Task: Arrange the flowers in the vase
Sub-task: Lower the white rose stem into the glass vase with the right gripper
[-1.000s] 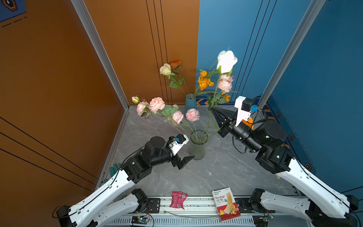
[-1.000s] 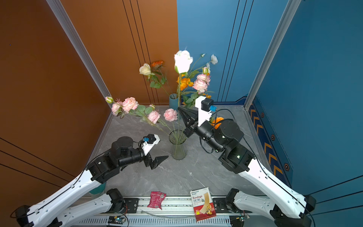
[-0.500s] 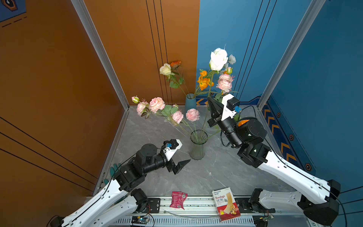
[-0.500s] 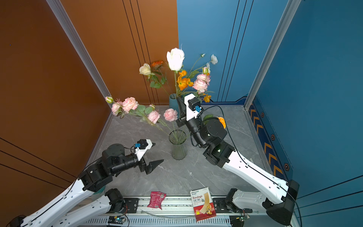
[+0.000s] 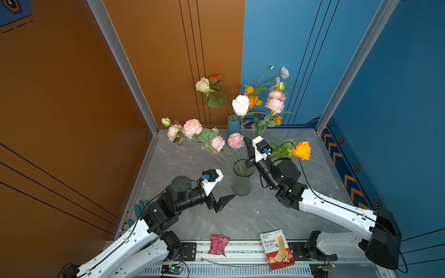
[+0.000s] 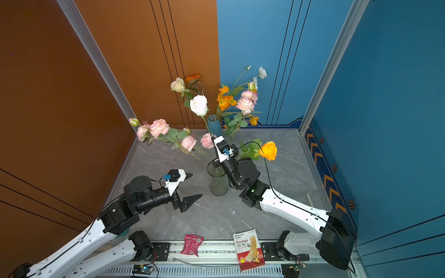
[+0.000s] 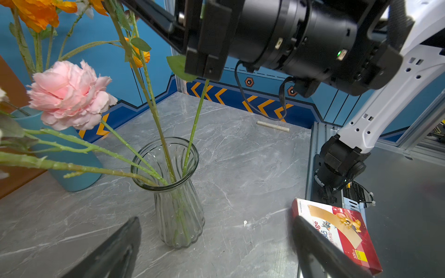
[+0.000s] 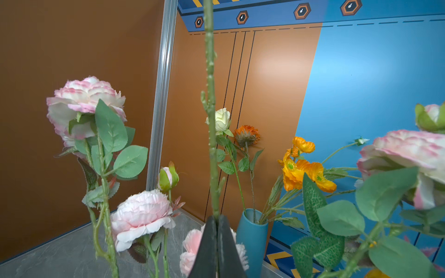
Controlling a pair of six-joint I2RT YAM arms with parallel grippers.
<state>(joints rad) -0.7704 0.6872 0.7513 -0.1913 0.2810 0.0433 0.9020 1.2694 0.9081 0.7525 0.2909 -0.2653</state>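
left hand [image 6: 197,185] spread wide, low; right hand [image 8: 218,219] clamped, raised

Black is shown by both the left pincer [image 6: 193,187] and the right pincer [image 8: 218,225]. The stem [image 8: 210,120] between the right pincer's jaws is green, and its bloom [image 5: 240,105] white. Beneath the right pincer a clear, ribbed glass vase [image 5: 242,179] is seen, and beyond it a teal vase [image 5: 233,123]. Pink peonies [image 5: 192,127], an orange rose [image 5: 301,150] and orange poppies [image 5: 251,99] are noted near the right pincer. The counter [image 5: 187,156] is veined grey, the box [image 5: 277,249] red and white.
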